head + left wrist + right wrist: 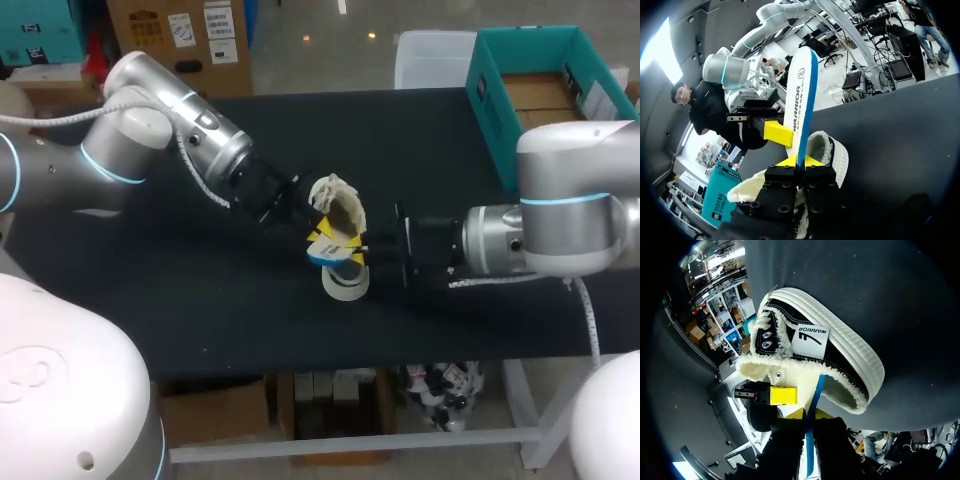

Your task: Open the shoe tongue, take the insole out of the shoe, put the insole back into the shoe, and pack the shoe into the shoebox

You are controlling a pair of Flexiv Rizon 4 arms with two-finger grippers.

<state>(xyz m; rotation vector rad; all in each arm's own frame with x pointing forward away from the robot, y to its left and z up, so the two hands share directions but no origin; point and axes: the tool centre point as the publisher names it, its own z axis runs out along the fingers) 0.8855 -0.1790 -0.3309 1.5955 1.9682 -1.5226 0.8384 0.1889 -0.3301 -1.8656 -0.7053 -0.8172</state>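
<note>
A black shoe [343,208] with a white sole and cream fleece lining lies mid-table, its opening toward my grippers. The white insole [325,252] with a blue edge sticks out of that opening. My left gripper [320,234] is shut on the insole [801,100], whose thin edge rises from between the gripper's [801,161] yellow tips ahead of the shoe [829,150]. From the other side, my right gripper [362,245] is closing on the insole [813,400], which sits between the gripper's [809,414] tips. The shoe [810,335] lies just ahead. The left arm's fingertip [782,395] shows beside the insole.
The teal shoebox [497,110] stands open at the table's back right, with brown paper inside. A white container [430,60] sits to its left at the far edge. Black tabletop [200,300] spreads out in front of the shoe and to its left.
</note>
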